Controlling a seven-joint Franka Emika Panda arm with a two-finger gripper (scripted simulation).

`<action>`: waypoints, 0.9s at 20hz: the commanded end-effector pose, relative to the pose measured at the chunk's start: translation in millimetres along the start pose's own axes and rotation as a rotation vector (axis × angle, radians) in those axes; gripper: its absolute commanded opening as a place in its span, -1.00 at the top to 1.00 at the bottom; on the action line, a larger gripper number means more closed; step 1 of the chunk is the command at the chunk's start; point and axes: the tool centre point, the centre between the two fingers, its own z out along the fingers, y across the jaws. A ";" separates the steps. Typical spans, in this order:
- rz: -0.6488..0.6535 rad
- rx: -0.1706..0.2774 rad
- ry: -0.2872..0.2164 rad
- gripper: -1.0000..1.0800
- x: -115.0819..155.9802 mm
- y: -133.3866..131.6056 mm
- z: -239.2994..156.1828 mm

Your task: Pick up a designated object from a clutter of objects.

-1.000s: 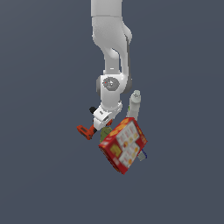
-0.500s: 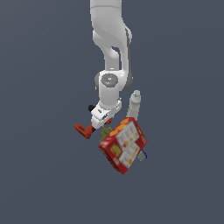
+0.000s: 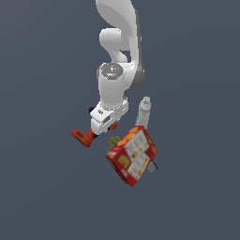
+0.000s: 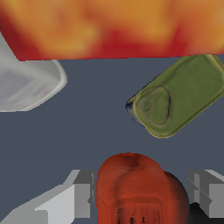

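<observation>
Gripper is held closed, fingers either side of the orange-red drill, carrying it, clear of the olive-green tin.

A bare simulated scene, not a real room: flat, uniform grey-blue ground fills both views, without walls or furniture, and the arm and objects look smoothly rendered.

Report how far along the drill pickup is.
Done: the claw has reached the drill and straddles it, one finger on each side, apart from the box, bottle and green tin. In hand: the fingers grip the drill, which moves along with them. Left: finish the lift.
</observation>
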 end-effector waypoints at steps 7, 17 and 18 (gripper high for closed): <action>-0.001 -0.003 0.006 1.00 4.2 36.2 -81.1; 0.000 -0.004 0.004 1.00 8.2 79.9 -172.3; 0.000 -0.004 0.004 1.00 8.6 83.9 -180.1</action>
